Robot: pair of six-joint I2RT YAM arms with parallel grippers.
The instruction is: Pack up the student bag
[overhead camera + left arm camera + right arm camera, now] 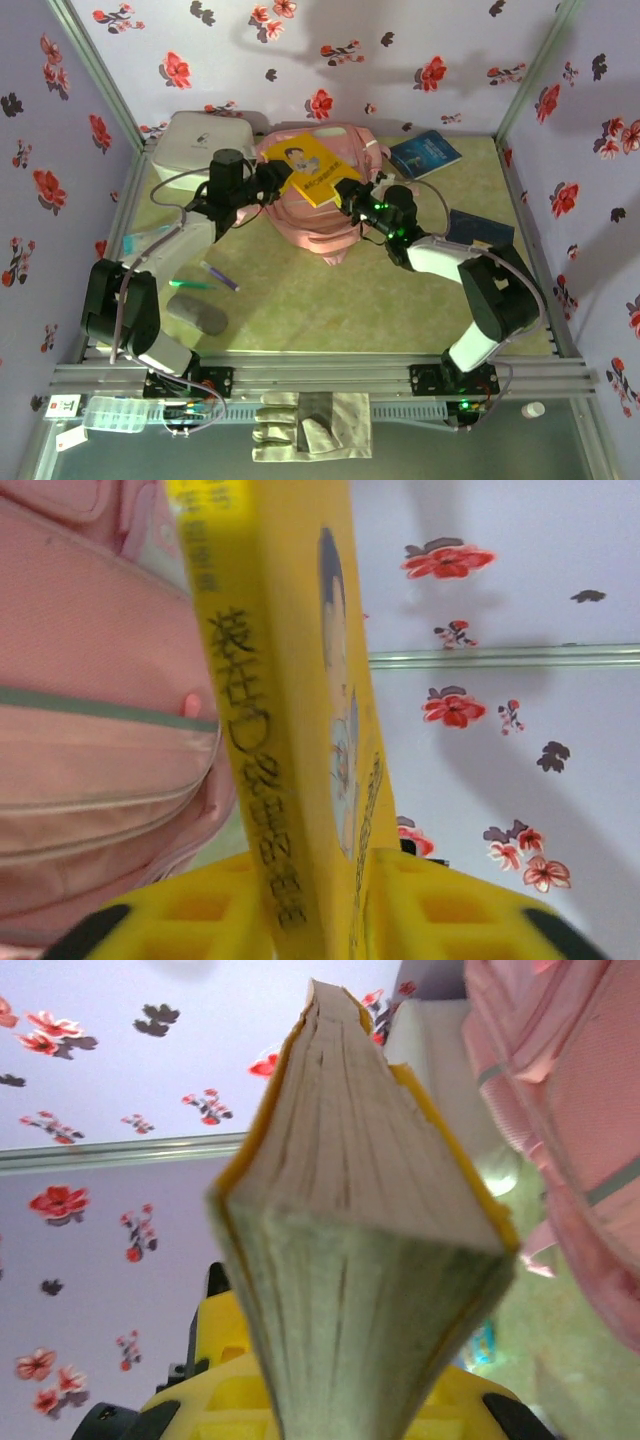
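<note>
The student bag (322, 228), a soft pink backpack, lies at the back middle of the table. A thick yellow book (308, 165) with a drawn figure on its cover hangs tilted over the bag's top. My left gripper (281, 180) has the book's left edge, and in the left wrist view its yellow fingers (200, 910) lie against both sides of the spine (262, 780), with the bag (90, 680) at the left. My right gripper (346, 192) is shut on the book's lower right corner. The right wrist view looks along the book's page edges (350, 1220) rising from between the fingers, with the bag (570, 1110) at the right.
A white-grey zip case (200, 145) stands at the back left beside the bag. A blue book (425, 153) lies at the back right and a dark blue one (482, 228) by the right arm. Pens (218, 275) and a grey pouch (197, 313) lie front left.
</note>
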